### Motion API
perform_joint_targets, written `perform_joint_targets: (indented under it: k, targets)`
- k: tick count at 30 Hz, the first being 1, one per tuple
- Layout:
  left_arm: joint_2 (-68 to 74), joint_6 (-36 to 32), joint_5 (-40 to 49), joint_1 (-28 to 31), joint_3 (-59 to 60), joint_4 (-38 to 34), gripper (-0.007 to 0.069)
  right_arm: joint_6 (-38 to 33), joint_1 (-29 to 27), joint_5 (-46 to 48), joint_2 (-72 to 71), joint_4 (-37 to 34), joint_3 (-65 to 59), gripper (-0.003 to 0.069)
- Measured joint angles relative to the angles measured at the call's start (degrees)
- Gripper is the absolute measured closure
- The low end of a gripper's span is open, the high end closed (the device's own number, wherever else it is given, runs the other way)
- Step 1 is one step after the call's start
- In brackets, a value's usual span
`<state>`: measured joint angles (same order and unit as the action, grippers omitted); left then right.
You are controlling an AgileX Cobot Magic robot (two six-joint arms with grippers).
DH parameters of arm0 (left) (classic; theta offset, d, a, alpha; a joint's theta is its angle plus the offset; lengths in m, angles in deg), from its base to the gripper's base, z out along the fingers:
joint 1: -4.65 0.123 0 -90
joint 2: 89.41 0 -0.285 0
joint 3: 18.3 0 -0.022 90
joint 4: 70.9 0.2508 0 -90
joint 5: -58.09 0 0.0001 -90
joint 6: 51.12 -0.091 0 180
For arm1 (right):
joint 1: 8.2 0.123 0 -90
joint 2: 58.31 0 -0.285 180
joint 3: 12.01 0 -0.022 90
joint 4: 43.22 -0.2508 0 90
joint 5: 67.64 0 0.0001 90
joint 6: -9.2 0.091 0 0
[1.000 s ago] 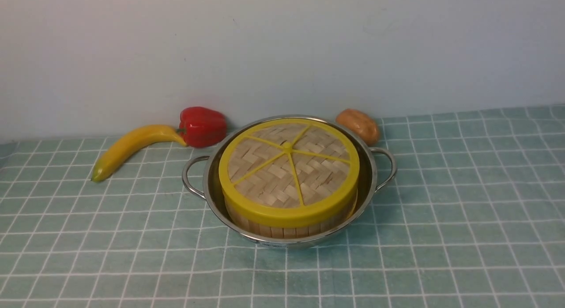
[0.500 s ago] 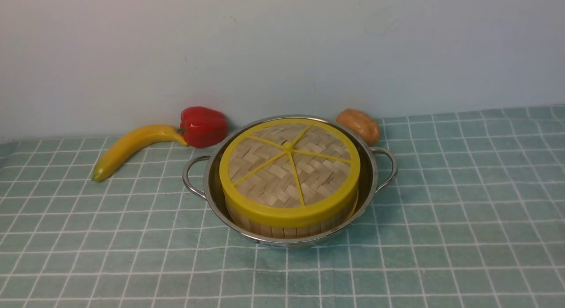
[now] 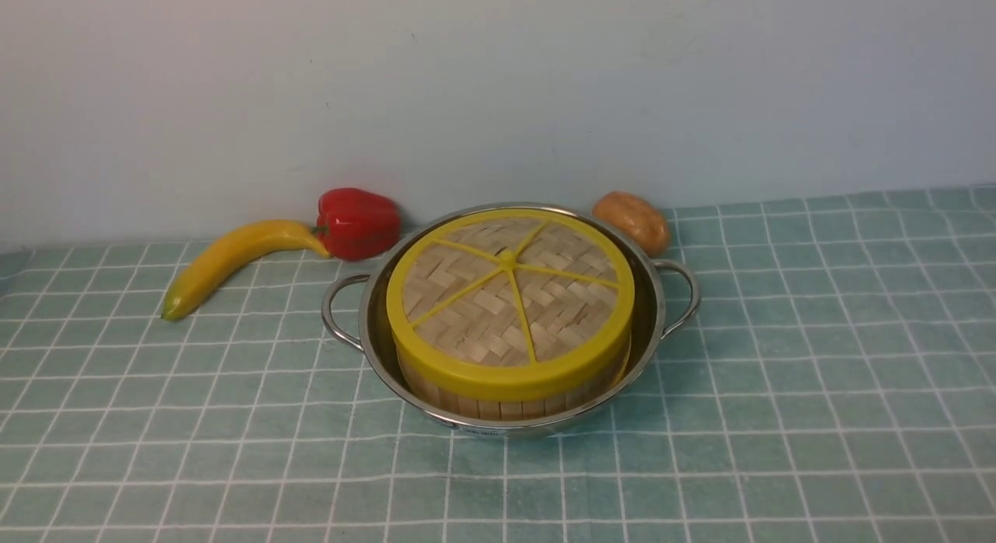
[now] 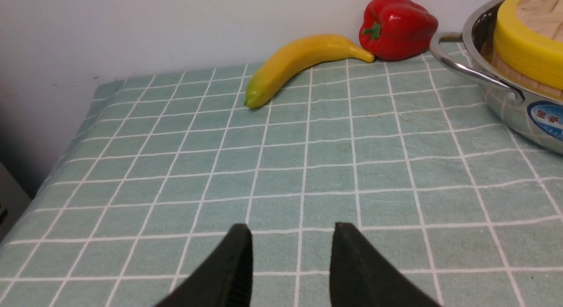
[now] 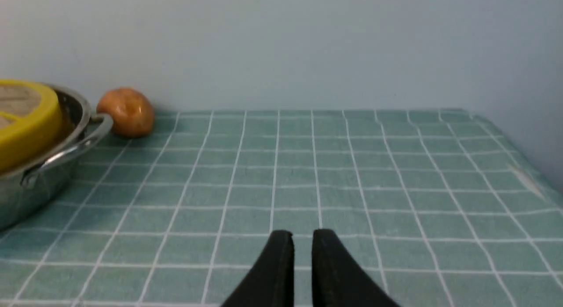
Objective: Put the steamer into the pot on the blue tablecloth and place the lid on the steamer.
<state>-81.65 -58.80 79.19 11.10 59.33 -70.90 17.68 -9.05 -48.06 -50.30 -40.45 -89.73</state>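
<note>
Nothing on the table moved | lid [image 3: 510, 294] hides steamer [image 3: 506, 403] contents | left jaws wide, right jaws narrow, empty

Soft, even light fills all three views, moderately bright, with a cool, bluish-green cast. Shadows are faint: a thin dark band lies under the pot [image 3: 510, 426] on the tablecloth [image 3: 817, 387]. The pepper [image 4: 398, 26] carries small white highlights, and the pot's wall reflects the cloth's grid in the left wrist view. The front view is sharp. The right wrist view is softer and hazier, the potato [image 5: 126, 111] slightly blurred. The dark gripper fingers [image 4: 228, 272] near the lens look featureless.
</note>
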Motion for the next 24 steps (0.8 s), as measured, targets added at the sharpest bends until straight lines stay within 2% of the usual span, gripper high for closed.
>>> perform_joint_targets:
  k: [8, 24]
  targets:
    - [0.00, 0.00, 0.00, 0.00, 0.00, 0.00, 0.0382, 0.02, 0.19, 0.30, 0.00, -3.09, 0.00, 0.0540]
    - [0.00, 0.00, 0.00, 0.00, 0.00, 0.00, 0.0382, 0.02, 0.19, 0.30, 0.00, -3.52, 0.00, 0.0504]
